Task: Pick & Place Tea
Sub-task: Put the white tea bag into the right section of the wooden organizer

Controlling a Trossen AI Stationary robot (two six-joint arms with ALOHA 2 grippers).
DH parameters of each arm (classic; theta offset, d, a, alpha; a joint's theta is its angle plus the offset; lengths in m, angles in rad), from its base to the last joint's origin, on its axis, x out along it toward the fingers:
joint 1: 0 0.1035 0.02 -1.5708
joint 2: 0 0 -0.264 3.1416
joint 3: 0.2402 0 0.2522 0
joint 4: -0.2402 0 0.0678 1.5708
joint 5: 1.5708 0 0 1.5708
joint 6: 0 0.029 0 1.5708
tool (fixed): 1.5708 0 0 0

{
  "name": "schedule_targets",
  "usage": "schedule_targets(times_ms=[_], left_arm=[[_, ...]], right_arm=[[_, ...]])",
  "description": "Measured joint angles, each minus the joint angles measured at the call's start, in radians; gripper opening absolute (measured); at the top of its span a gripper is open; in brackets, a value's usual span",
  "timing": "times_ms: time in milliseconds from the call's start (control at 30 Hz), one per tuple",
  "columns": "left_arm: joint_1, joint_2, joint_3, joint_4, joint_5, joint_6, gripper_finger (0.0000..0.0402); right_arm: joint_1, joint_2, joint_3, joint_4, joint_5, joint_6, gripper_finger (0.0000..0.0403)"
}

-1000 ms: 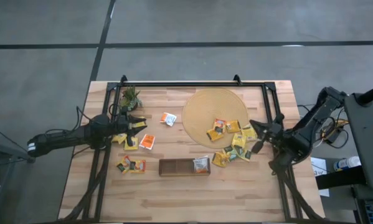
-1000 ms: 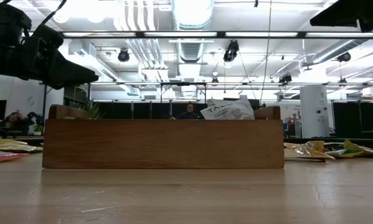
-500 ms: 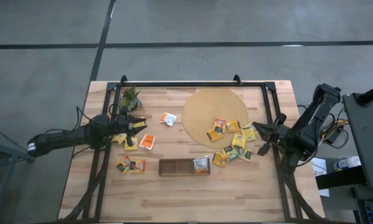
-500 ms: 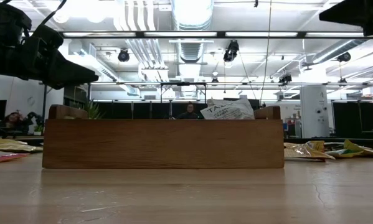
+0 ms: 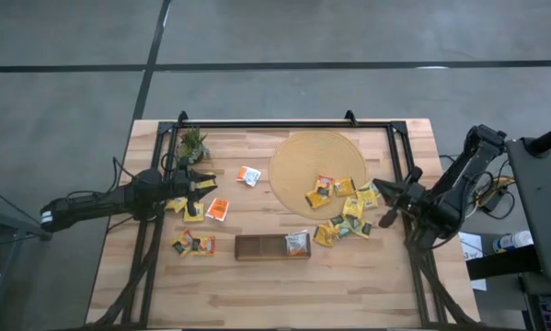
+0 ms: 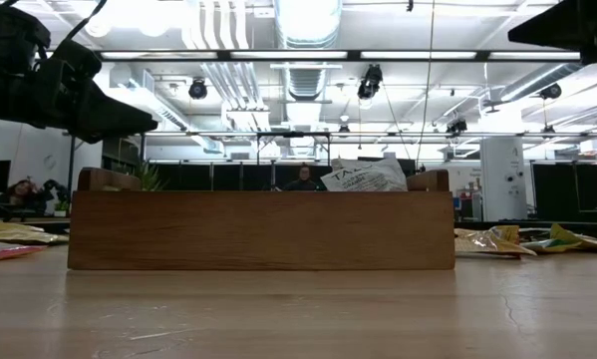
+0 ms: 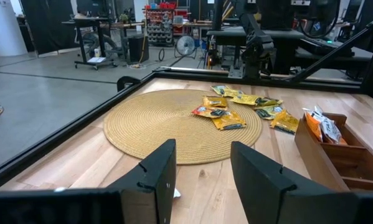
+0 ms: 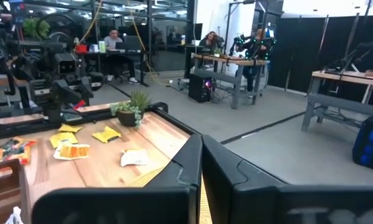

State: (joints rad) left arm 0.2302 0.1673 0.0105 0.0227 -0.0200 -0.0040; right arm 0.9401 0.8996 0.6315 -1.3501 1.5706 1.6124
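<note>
The tea sachets (image 5: 347, 212) lie mostly in a loose heap straddling the near right rim of the round woven mat (image 5: 303, 156), with a few more near the table's left edge, around the left gripper, and one white-and-orange sachet (image 5: 249, 176) alone between the small green plant (image 5: 191, 143) and the mat. One sachet (image 5: 297, 242) already stands in the right end of the dark wooden tray (image 5: 257, 246) near the table's front edge. Over the last second the right gripper (image 5: 383, 204) has barely moved and stays just right of the heap, its fingers pressed together and empty, so no sachet appears to have left the heap; the pile looks unchanged. The left gripper (image 5: 198, 190) has not moved: it hovers low over the yellow sachets near the left edge, fingers (image 7: 156, 174) spread apart with nothing between them, its arm stretched in flat from the left.
</note>
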Motion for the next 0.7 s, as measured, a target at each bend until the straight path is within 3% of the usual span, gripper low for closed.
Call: schedule_targets(times_ms=[333, 700], left_arm=[[0.000, 0.000, 0.000, 0.000, 0.000, 0.000, 0.0147], [0.000, 0.000, 0.000, 0.000, 0.000, 0.000, 0.0147]], right_arm=[[-0.013, 0.022, 0.000, 0.024, 0.000, 0.000, 0.0009], [-0.185, 0.025, 0.001, 0.075, 0.000, -0.038, 0.0009]])
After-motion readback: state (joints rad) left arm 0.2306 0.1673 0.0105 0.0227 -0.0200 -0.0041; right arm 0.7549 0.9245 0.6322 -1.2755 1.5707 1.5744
